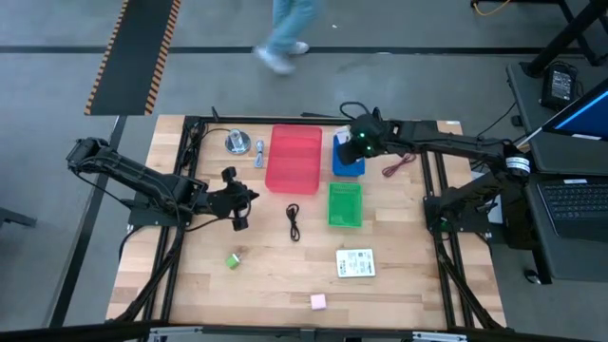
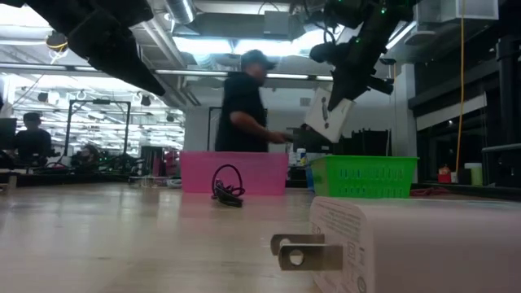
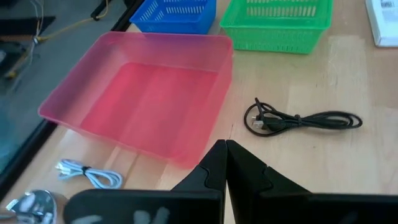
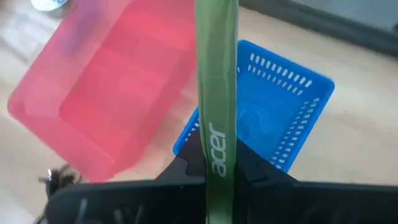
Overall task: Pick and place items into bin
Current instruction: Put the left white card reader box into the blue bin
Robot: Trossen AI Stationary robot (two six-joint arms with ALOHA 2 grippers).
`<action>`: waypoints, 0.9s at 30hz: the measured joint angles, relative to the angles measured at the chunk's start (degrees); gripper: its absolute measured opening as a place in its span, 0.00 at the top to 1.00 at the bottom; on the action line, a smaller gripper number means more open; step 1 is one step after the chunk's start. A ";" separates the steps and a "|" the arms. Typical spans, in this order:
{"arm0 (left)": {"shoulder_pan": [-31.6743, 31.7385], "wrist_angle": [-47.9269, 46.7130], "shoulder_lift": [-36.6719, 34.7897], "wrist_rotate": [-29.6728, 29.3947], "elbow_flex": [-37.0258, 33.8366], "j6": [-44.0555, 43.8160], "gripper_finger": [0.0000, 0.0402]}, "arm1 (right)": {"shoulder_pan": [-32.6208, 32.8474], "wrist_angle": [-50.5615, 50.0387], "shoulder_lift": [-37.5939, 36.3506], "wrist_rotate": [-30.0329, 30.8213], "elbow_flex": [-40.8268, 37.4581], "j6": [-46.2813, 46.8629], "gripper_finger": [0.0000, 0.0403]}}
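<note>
My right gripper (image 1: 359, 142) hangs over the blue bin (image 1: 348, 161), shut on a flat packet (image 2: 326, 114) that is white in the low view. The right wrist view shows the packet's green edge marked "acer" (image 4: 214, 74). My left gripper (image 3: 224, 152) is shut and holds nothing, hovering near the pink bin's (image 1: 294, 157) near left corner. A coiled black cable (image 1: 294, 223) lies flat on the table, with a red cable (image 1: 394, 166), a green block (image 1: 233, 259), a pink block (image 1: 318, 301) and a white printed box. My right gripper pinches the packet between its two fingers, which sit on the flat faces at one end, beside the green edge (image 4: 216, 163). The packet is lifted clear and hangs tilted below the gripper (image 2: 342, 81), above the blue bin (image 4: 280, 124).
A green bin (image 1: 345, 204) stands near the blue one. A round silver disc (image 1: 236, 142) and a white cable (image 1: 259, 152) lie left of the pink bin. Bare wood lies between the scattered items toward the near edge. A person (image 2: 244, 106) walks beyond the table's far edge.
</note>
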 joint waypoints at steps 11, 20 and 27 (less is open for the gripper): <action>0.00 -0.21 -0.02 0.04 0.00 4.17 1.00 | -0.37 3.82 1.16 -2.26 -7.73 15.05 0.97; 0.00 -0.44 0.00 0.07 0.00 8.24 1.00 | -0.38 8.71 1.32 -2.36 -7.23 16.74 0.97; 0.00 -0.44 0.00 0.07 0.00 8.62 1.00 | -0.72 8.69 1.32 -3.75 -7.23 20.85 0.97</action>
